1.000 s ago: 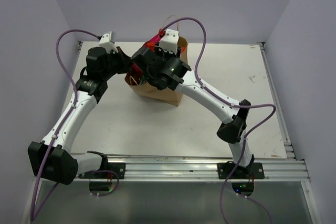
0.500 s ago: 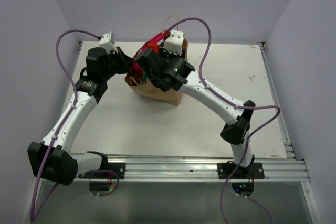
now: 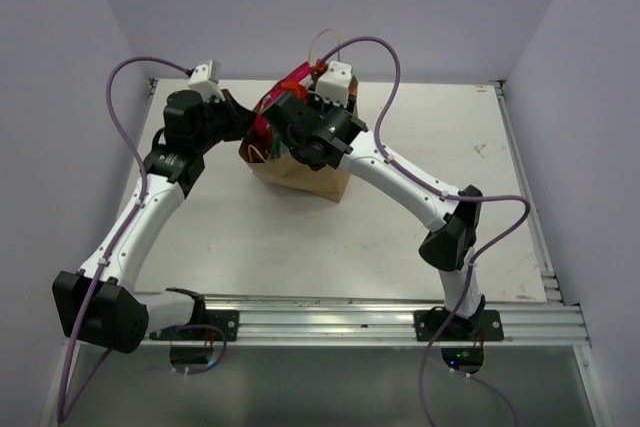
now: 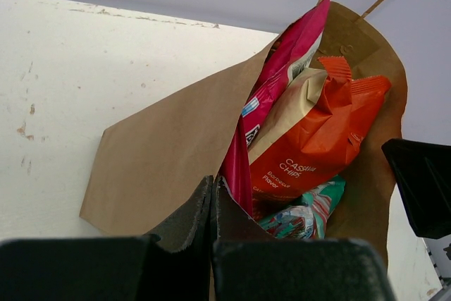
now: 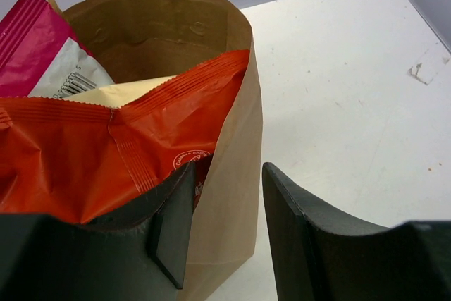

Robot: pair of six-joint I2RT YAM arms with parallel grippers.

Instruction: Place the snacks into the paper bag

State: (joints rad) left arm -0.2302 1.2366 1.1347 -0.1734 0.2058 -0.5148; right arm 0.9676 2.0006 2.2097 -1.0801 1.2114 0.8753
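The paper bag [image 3: 305,175] stands upright on the white table [image 3: 460,147], in the upper centre of the overhead view, with both arms meeting above it. Its mouth is open and one looped handle [image 3: 322,44] rises at the far rim.

Packets stand inside the bag, their tops above the rim. The red-orange chip bag [image 5: 106,153] lies crumpled against the side wall nearest the right wrist camera. The magenta bag [image 4: 282,68] stands on edge beside it, leaning on the opposite wall. The small teal candy packet [image 4: 304,213] sits lower, under the chip bag. A cream panel shows between the magenta and red-orange packets; which packet it belongs to cannot be told.

The left gripper [image 4: 211,189] has its fingers pressed together on the bag's near rim.

The right gripper [image 5: 229,174] has its fingers apart, straddling the side wall: one finger inside against the chip bag, the other outside, clear of the paper.
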